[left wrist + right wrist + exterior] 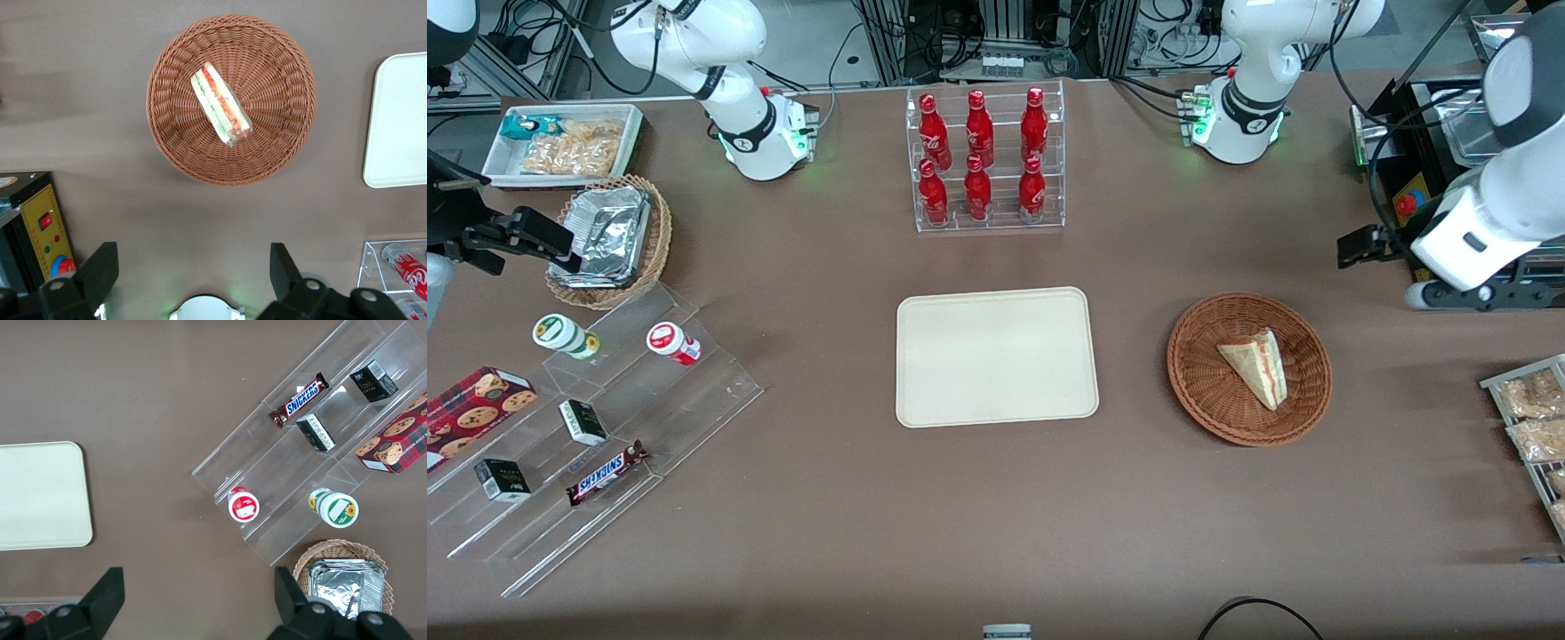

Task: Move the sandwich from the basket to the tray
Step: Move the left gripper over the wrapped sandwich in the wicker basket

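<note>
Gripper: left arm's gripper [190,277] hangs high over bare table w/ fingers [100,267] spread wide apart, nothing between them; you hold no load yet.

Sandwich: sandwich [221,105] lies in the basket, well ahead of the open fingers in the wrist view; wedge rests on its side, red + pale filling edge facing up toward your camera; long axis runs diagonal to the finger line.

Basket: basket [173,140] sits on the table near the gripper, nearer the front camera than the tool; wicker wall is low, so I judge it won't block a top-down reach.

Tray: tray [996,356] lies flat, further from the gripper than the basket, toward the parked arm's end; nothing on it; gap of bare table between tray and basket.

Bottle rack: clear rack w/ red bottles [985,156] stands beside the tray, farther from the front camera; keep your carry path low-risk by staying away from it.

Step in hand: approach phase, pick not begun; sandwich untouched, tray unfilled.

Next move calls for: bring the tool over the basket centre; rotate wrist so the fingers straddle the wedge across its thin dimension; descend inside the rim; close gently, since soft bread likely squashes; then lift clear of the wicker before you traverse to the tray.
</note>
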Tool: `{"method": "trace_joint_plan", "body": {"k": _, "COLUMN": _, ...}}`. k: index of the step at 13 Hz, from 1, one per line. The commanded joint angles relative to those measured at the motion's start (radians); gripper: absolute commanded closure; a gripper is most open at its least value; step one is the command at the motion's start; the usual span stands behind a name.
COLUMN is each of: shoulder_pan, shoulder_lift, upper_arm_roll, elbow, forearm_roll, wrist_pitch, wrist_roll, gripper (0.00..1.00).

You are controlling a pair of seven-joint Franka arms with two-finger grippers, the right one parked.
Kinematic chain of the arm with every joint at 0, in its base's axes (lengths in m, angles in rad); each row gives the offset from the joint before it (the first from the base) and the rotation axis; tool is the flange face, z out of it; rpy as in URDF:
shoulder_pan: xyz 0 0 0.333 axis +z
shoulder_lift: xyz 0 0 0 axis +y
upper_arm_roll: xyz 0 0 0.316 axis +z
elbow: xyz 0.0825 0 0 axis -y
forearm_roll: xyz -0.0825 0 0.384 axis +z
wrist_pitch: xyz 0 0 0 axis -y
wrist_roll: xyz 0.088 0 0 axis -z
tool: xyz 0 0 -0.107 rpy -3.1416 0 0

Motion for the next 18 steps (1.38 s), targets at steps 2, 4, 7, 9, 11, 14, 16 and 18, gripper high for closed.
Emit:
{"method": "trace_joint_plan", "body": {"k": 2, "shoulder_pan": -0.015, "shoulder_lift": -0.019, "upper_arm_roll": -0.004, "elbow": -0.163, "forearm_roll": 0.009, "wrist_pitch": 0.162, "wrist_roll": 0.000, "gripper": 0.00}}
{"method": "trace_joint_plan", "body": {"k": 4, "shoulder_pan": -0.015, "shoulder_lift": -0.019, "upper_arm_roll": -0.004, "elbow": -0.251, "forearm_roll": 0.009, "wrist_pitch": 0.262, "wrist_roll": -0.029, "gripper": 0.00}}
{"method": "trace_joint_plan", "body": {"k": 7, "shoulder_pan": -0.015, "shoulder_lift": -0.019, "upper_arm_roll": -0.004, "elbow": -0.383, "forearm_roll": 0.009, "wrist_pitch": 0.458, "wrist_roll": -0.060, "gripper": 0.00}}
{"method": "trace_joint_plan", "body": {"k": 9, "shoulder_pan": -0.015, "shoulder_lift": -0.016, "upper_arm_roll": -0.004, "elbow": -0.453, "forearm_roll": 0.009, "wrist_pitch": 0.578, "wrist_roll": -0.083, "gripper": 0.00}}
{"method": "trace_joint_plan", "body": {"k": 11, "shoulder_pan": -0.035, "shoulder_lift": -0.012, "upper_arm_roll": -0.004, "elbow": -0.499, "forearm_roll": 0.009, "wrist_pitch": 0.667, "wrist_roll": -0.188, "gripper": 0.00}}
{"method": "trace_joint_plan", "body": {"k": 14, "shoulder_pan": -0.051, "shoulder_lift": 0.023, "upper_arm_roll": -0.004, "elbow": -0.509, "forearm_roll": 0.009, "wrist_pitch": 0.717, "wrist_roll": -0.366, "gripper": 0.00}}
{"method": "trace_joint_plan", "body": {"k": 16, "shoulder_pan": -0.072, "shoulder_lift": 0.051, "upper_arm_roll": -0.004, "elbow": -0.509, "forearm_roll": 0.009, "wrist_pitch": 0.763, "wrist_roll": -0.503, "gripper": 0.00}}
{"method": "trace_joint_plan", "body": {"k": 18, "shoulder_pan": -0.074, "shoulder_lift": 0.074, "upper_arm_roll": -0.004, "elbow": -0.509, "forearm_roll": 0.009, "wrist_pitch": 0.784, "wrist_roll": -0.601, "gripper": 0.00}}
